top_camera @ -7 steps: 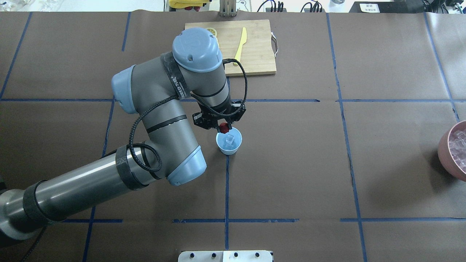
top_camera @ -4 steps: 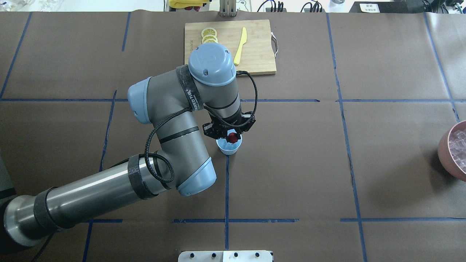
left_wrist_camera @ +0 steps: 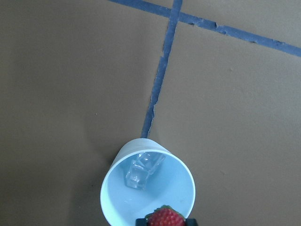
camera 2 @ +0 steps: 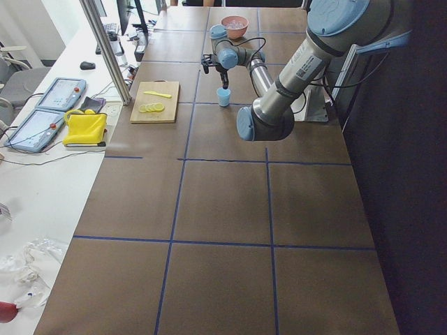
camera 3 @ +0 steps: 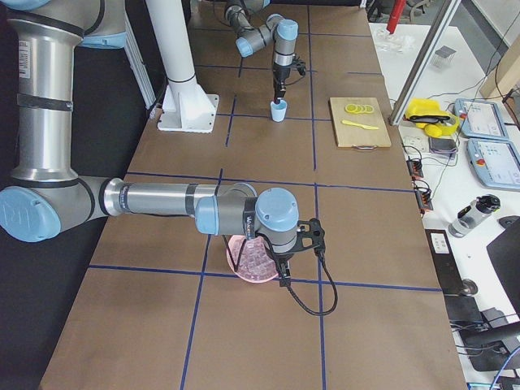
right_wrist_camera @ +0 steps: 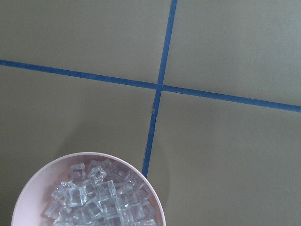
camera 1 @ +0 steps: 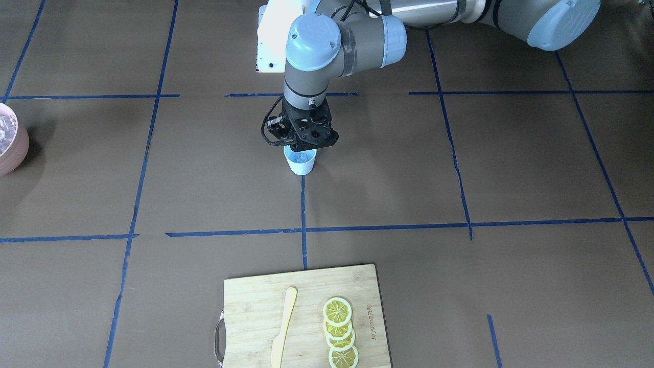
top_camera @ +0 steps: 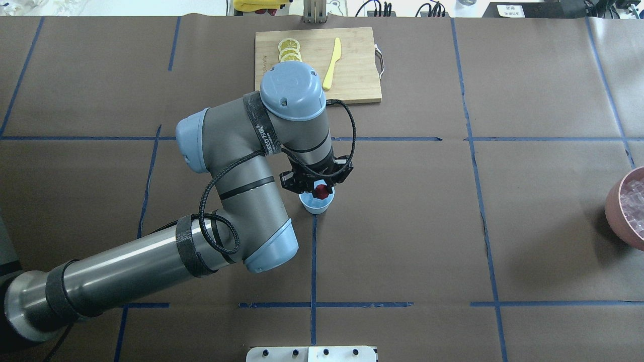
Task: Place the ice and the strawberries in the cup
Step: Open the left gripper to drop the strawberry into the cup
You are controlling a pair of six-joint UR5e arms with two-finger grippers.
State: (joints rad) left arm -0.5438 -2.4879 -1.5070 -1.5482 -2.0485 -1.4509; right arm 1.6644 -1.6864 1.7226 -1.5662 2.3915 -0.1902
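Observation:
My left gripper [top_camera: 322,190] is shut on a small red strawberry [top_camera: 322,190] and holds it just above the small white cup [top_camera: 316,205] with the pale-blue inside. In the left wrist view the strawberry [left_wrist_camera: 165,219] hangs over the near rim of the cup [left_wrist_camera: 109,188], and clear ice cubes [left_wrist_camera: 140,172] lie on its bottom. The cup [camera 1: 300,164] stands upright on a blue tape line. My right gripper [camera 3: 282,272] shows only in the exterior right view, above the pink bowl; I cannot tell whether it is open or shut.
A pink bowl [top_camera: 618,211] full of ice cubes [right_wrist_camera: 99,200] stands on the table's right half. A bamboo cutting board [top_camera: 354,75] with lemon slices [top_camera: 289,49] and a yellow knife [top_camera: 332,63] lies at the far side.
My left arm moved right and a little nearer with the strawberry, bringing it from the cup's far-left rim to over the cup. In the last half second it barely moved.

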